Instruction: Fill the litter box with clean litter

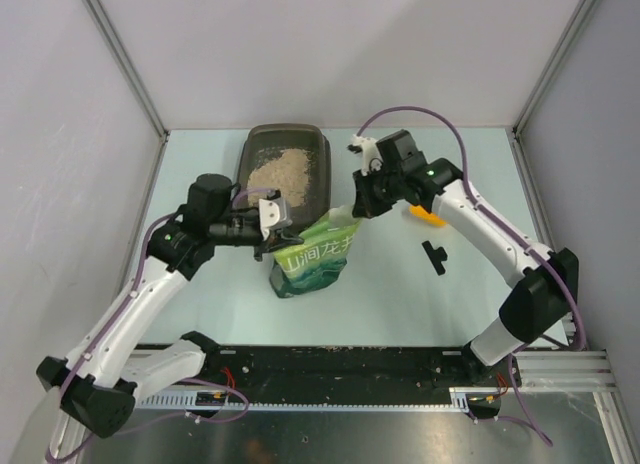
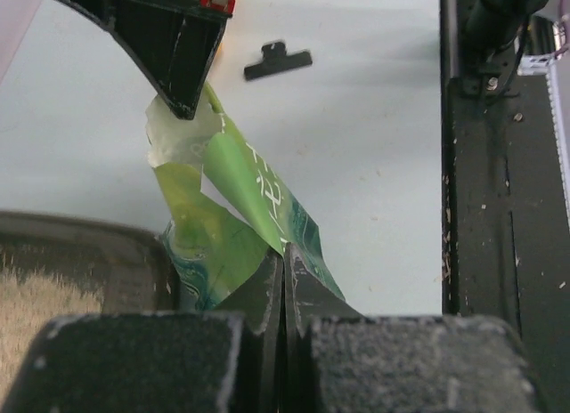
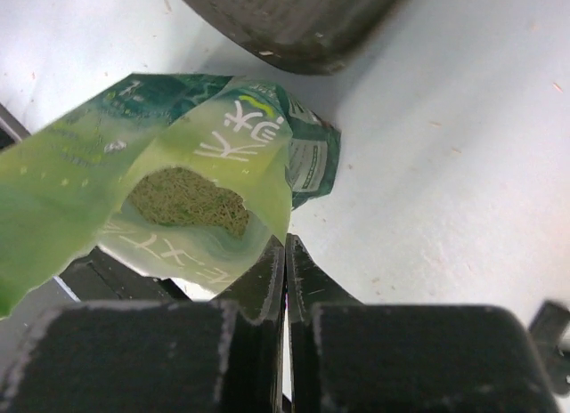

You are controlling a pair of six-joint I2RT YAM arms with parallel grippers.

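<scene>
At the left, our left end effector [image 1: 280, 227] is clenched on the upper edge of the soft green printed film pouch [image 1: 312, 259], its jaws pressed flat together with the crinkled foil pinched between them in the left wrist view. Just behind it on the pale, smooth counter [image 1: 400, 294] lies the shallow dark brown-grey plastic litter box [image 1: 322, 179], rectangular with rounded corners and a raised rim. It already carries a patch of clean litter [image 1: 278, 172], pale beige fine granules like coarse sand, while part of the floor stays bare. The pouch stands between the two arms, just in front of the box, with its mouth gaping toward the right wrist camera and more granules visible inside [image 3: 187, 199]. We judge the pouch limp and slippery, bottom-heavy with loose grain that will shift as it tips, so it is best held at opposite edges: one grip at the rim to lift the pouch, one across from it to steer the mouth. The box itself looks rigid and light. Further right, our right end effector [image 1: 358, 206] is closed on the pale upper rim of the pouch. Beyond it a small orange plastic scoop [image 1: 428, 214] peeks from under the arm, and a flat black clip [image 1: 434, 255] lies apart on the counter.
</scene>
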